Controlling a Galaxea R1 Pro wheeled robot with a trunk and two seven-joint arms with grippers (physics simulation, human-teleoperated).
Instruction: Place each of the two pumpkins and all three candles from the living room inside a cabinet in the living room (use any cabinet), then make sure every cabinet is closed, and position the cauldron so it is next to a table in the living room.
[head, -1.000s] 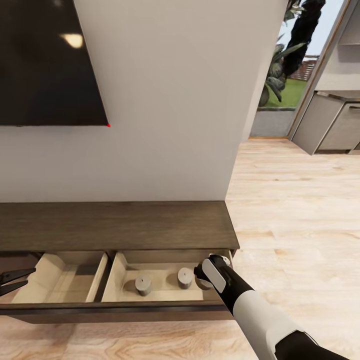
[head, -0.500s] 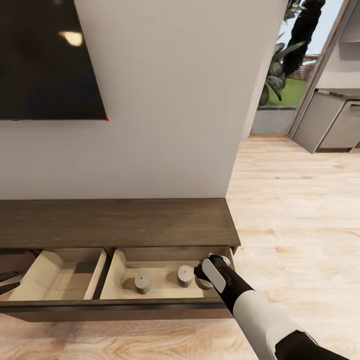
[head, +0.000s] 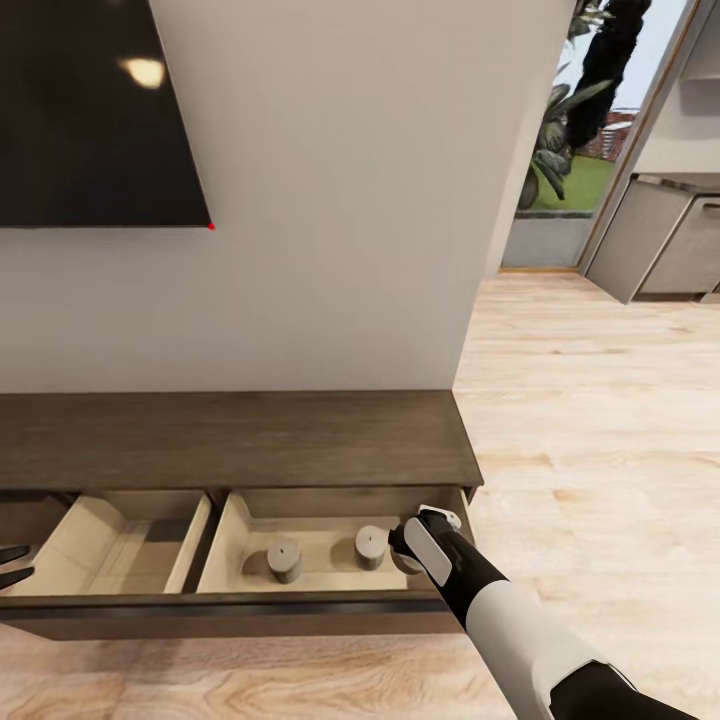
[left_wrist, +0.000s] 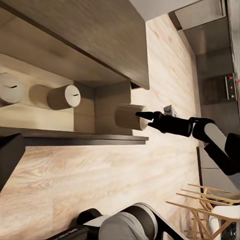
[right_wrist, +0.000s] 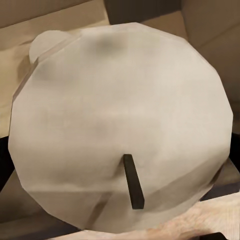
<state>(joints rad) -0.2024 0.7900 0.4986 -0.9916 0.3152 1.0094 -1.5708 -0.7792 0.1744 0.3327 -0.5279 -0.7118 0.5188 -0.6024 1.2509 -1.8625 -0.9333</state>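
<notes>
Hidden: in my head view the right arm covers the third candle (left_wrist: 129, 116) and the right tool's fingertips; the left tool (head: 12, 567) is cut off at the frame edge, only two dark finger tips showing.
Right tool (left_wrist: 145, 116): from the left wrist I see it clamped on the third candle, held over the right end of the cabinet's (head: 240, 440) open drawer (head: 225, 545).
Right wrist: the candle's flat top and dark wick sit right against my lens; the fingers are barely visible.
Left tool: I cannot tell how far apart its fingers stand.
Other candles (head: 284, 561) (head: 371, 547): upright in the drawer, left of the held one, apart from each other.
</notes>
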